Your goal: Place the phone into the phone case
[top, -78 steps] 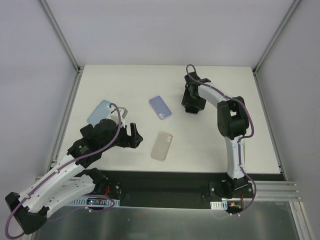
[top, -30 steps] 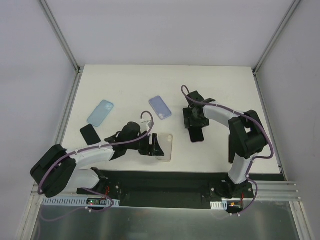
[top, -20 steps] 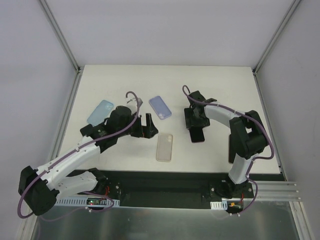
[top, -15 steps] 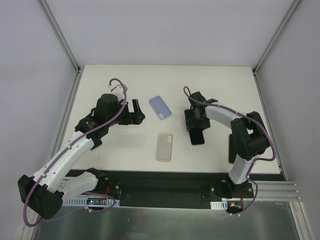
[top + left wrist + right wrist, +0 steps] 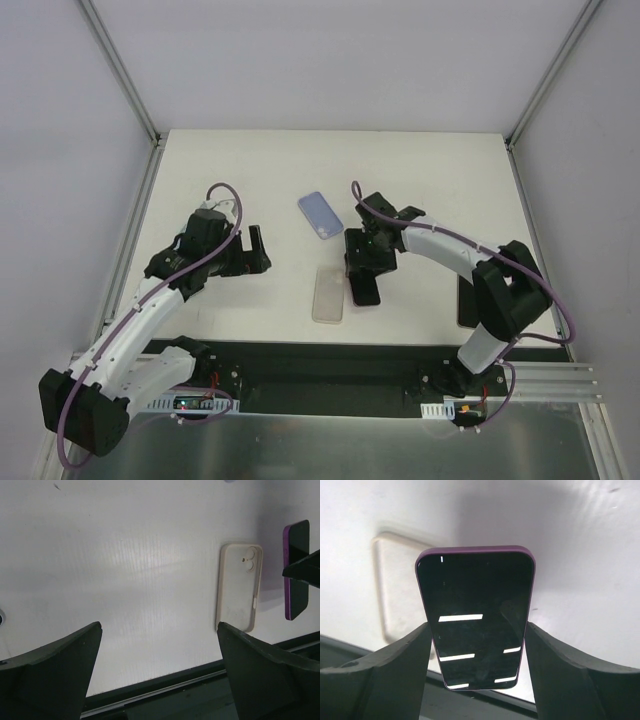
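The phone [image 5: 365,291] has a black screen and a purple edge. My right gripper [image 5: 362,268] is shut on its sides and holds it just right of the beige phone case [image 5: 327,293], which lies flat and open side up near the table's front edge. In the right wrist view the phone [image 5: 476,615] sits between my fingers, and the case [image 5: 395,592] lies to its left. My left gripper [image 5: 262,250] is open and empty, left of the case. Its wrist view shows the case [image 5: 239,587] and the phone [image 5: 297,575] at the right.
A lilac phone case [image 5: 320,215] lies behind the beige one. A dark flat object [image 5: 464,300] lies at the right, partly behind my right arm. The table's black front edge [image 5: 330,350] runs close below the case.
My right gripper has carried the phone left and nearer, close beside the beige case. My left gripper has drawn back towards the front left, away from the lilac case.
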